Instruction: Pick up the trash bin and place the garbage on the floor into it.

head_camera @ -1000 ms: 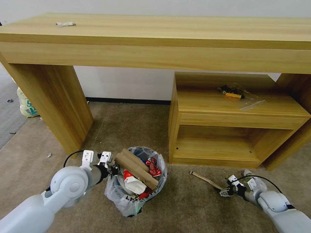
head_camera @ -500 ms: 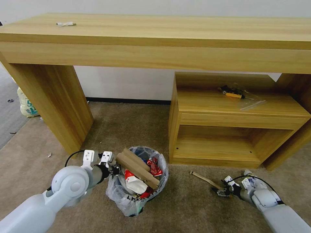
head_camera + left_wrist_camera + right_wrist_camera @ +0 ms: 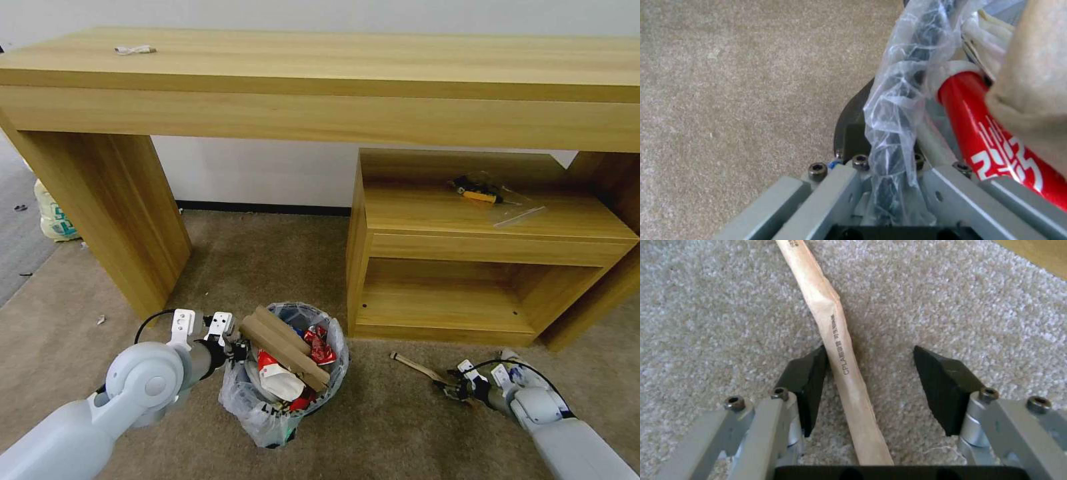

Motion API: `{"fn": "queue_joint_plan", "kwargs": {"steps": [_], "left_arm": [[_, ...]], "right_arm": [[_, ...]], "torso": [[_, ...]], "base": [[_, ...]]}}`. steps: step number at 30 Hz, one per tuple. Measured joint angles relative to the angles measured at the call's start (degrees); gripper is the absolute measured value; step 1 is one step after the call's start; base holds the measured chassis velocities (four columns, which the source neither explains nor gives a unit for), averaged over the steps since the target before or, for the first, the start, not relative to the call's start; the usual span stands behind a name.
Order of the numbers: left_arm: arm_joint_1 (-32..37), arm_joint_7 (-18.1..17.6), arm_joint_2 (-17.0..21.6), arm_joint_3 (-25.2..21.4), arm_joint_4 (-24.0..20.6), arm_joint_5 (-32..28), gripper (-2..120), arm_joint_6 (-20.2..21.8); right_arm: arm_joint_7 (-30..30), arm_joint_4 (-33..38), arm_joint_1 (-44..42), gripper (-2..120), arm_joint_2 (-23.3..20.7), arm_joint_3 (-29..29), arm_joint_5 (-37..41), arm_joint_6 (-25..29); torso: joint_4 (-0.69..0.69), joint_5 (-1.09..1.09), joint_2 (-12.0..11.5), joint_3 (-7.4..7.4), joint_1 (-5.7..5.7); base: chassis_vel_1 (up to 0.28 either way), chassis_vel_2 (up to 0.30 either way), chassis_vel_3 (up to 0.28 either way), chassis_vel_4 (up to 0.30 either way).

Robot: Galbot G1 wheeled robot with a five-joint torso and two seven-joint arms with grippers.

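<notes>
The trash bin [image 3: 283, 373], small, black and lined with crinkled clear plastic, is seen upright on the beige carpet floor [image 3: 267, 267], packed with cardboard pieces [image 3: 283, 347], a red wrapper [image 3: 319, 343] and a red-and-white carton [image 3: 275, 375]. At its 3 o'clock, a paper-wrapped wooden stick [image 3: 840, 346] is laid flat on the floor.

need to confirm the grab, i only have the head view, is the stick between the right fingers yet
Observer: Yes. In the right wrist view the wooden stick lies on the floor between the open right gripper, touching one finger pad.
Operator: other pad touching too
Observer: No, a gap of carpet separates the stick from it.
Operator: and the left, does it have the bin
Observer: The left gripper is shut on the trash bin at its bag-covered rim.
</notes>
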Motion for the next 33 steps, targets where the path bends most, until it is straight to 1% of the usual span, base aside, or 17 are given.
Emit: {"fn": "queue_joint_plan", "kwargs": {"steps": [10,12,13,15,17,19,21,22,23,24,25,26,27,28,30,31,33], "left_arm": [[0.16,-0.05,0.11,0.04,-0.79,0.0,0,0.0],[0.34,-0.12,0.16,0.03,-1.03,0.01,0,0.0],[0.34,-0.12,0.16,0.03,-1.03,0.01,0,0.0],[0.39,-0.15,0.17,0.02,-1.15,0.01,0,0.0],[0.39,-0.15,0.18,0.02,-1.17,0.02,0,0.0],[0.39,-0.17,0.18,0.02,-1.24,0.06,0,0.0],[0.39,-0.17,0.18,0.02,-1.27,0.06,0,0.0],[0.39,-0.18,0.18,0.02,-1.28,0.06,0,0.0],[0.39,-0.18,0.17,0.02,-1.32,0.06,0,0.0],[0.39,-0.18,0.17,0.02,-1.32,0.06,0,0.0],[0.43,-0.2,0.19,0.02,-1.46,0.09,0,0.0],[0.49,-0.22,0.19,0.02,-1.51,0.13,0,0.0],[0.49,-0.22,0.19,0.02,-1.51,0.13,0,0.0],[0.61,-0.21,0.21,0.02,-1.75,0.14,0,0.0],[0.99,-0.23,0.21,-0.08,-2.11,0.3,0,0.0],[0.99,-0.23,0.21,-0.08,-2.11,0.3,0,0.0],[1.3,-0.29,0.22,-0.33,-2.57,0.45,0,0.0]], "right_arm": [[0.8,-0.35,-0.12,41,0.83,0.19,0.17,-0.39],[0.95,-0.12,-0.44,34,0.87,0.29,0.34,-0.47],[0.95,-0.12,-0.44,34,0.87,0.29,0.34,-0.47],[1.27,0.67,-1.15,26,0.8,0.64,0.66,-0.75],[1.35,0.84,-1.29,25,0.78,0.69,0.71,-0.79],[1.82,1.49,-1.76,17,0.71,0.9,0.98,-0.94],[2.04,1.79,-1.94,17,0.65,0.98,1.16,-1.05],[2.16,1.97,-2.04,13,0.63,1.01,1.28,-1.12],[2.52,2.44,-2.33,4,0.57,1.09,1.58,-1.36],[2.52,2.44,-2.33,4,0.57,1.09,1.58,-1.36],[3.8,3.89,-3.2,0,0.17,1.53,2.65,-2.37],[4.63,5.34,-3.99,0,-0.12,1.97,3.77,-2.97],[4.63,5.34,-3.99,0,-0.12,1.97,3.77,-2.97],[5.27,8.25,-5.15,0,-0.33,2.87,5.24,-3.28],[6.23,13.78,-7.35,0,-1.04,4.34,6.85,-3.35],[6.23,13.78,-7.35,0,-1.04,4.34,6.85,-3.35],[7.06,20.85,-10.23,0,-2.05,5.5,8.51,-3.36]], "torso": [[-0.02,-0.02,0.01,-0.01,0.0],[0.0,0.02,0.01,-0.01,-0.01],[0.0,0.02,0.01,-0.01,-0.01],[0.04,0.06,0.01,0.01,-0.01],[0.04,0.07,0.01,0.01,-0.01],[0.05,0.09,0.0,0.01,-0.01],[0.06,0.09,0.0,0.02,-0.01],[0.07,0.1,0.0,0.02,-0.01],[0.08,0.12,0.0,0.02,-0.01],[0.08,0.12,0.0,0.02,-0.01],[0.05,0.12,-0.01,0.03,0.01],[-0.01,-0.01,-0.02,0.03,0.01],[-0.01,-0.01,-0.02,0.03,0.01],[-0.03,0.06,-0.02,0.03,0.01],[0.02,0.01,-0.02,0.02,0.01],[0.02,0.01,-0.02,0.02,0.01],[0.0,0.03,-0.02,0.02,0.01]], "base": [[0.0,0.0,0.0,0.0],[0.0,0.0,0.0,0.0],[0.0,0.0,0.0,0.0],[0.0,0.0,0.0,0.0],[0.0,0.0,0.0,0.0],[0.0,0.0,0.0,0.0],[0.0,0.0,0.0,0.0],[0.0,0.0,0.0,0.0],[0.0,0.0,0.0,0.0],[0.0,0.0,0.0,0.0],[0.0,0.0,0.0,0.0],[0.0,0.0,0.0,0.0],[0.0,0.0,0.0,0.0],[0.0,0.0,0.0,0.0],[0.0,0.0,0.0,0.0],[0.0,0.0,0.0,0.0],[0.0,0.0,0.0,0.0]]}}
